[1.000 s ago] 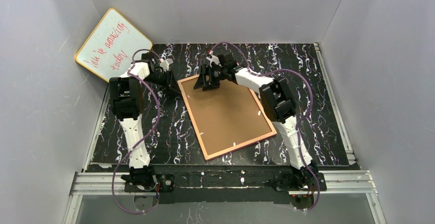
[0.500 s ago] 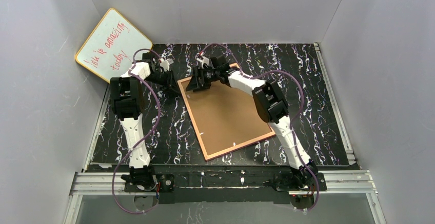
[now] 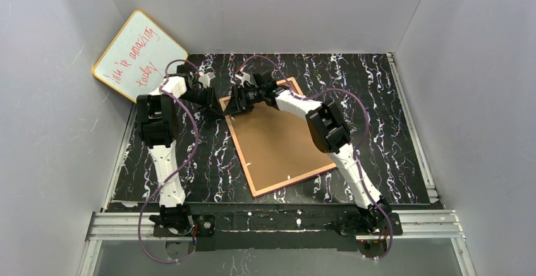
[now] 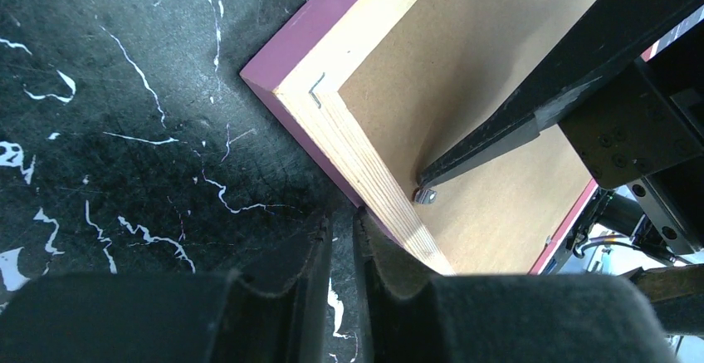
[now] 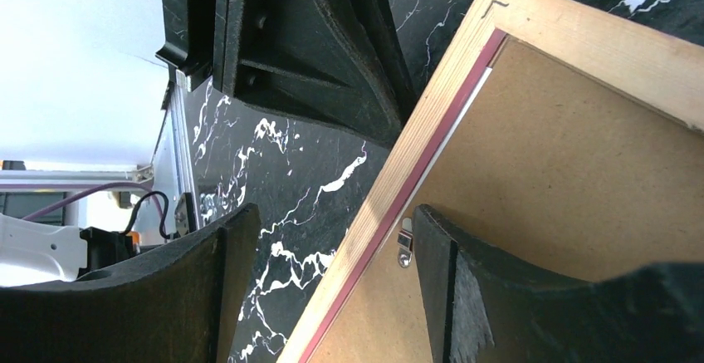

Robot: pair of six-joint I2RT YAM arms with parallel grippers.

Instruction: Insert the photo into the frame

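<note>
– Black table (image 3: 379, 99) with white veins, boxed in by grey walls (image 3: 265, 11); a whiteboard (image 3: 136, 55) with red writing leans in the far left corner.

– Where is the frame?

– The frame (image 4: 365, 155) lies face down in the middle of the table, pale wood rear upward, with a brown backing board (image 3: 278, 143) sitting inside it. Its long sides run from far to near, the near end swung a little to the right.

– And the photo?

– The photo is not visible in any view. Whether it sits under the board, I cannot tell.

– What are the arms doing?

– Both reach to the frame's far left corner. The right claw (image 5: 336, 222) has its fingers apart, straddling the left long rail: one finger over the bare table, the other on the board. A small metal tab (image 5: 404, 242) sits on the board against the rail, just beside that inner finger. The left claw (image 4: 340, 230) waits outside the same rail, low to the table, fingers almost together on nothing.

– Which arm is better placed?

– The right, I judge. The tab is on its side of the rail, so turning it would be a small nudge along the rail.
</note>
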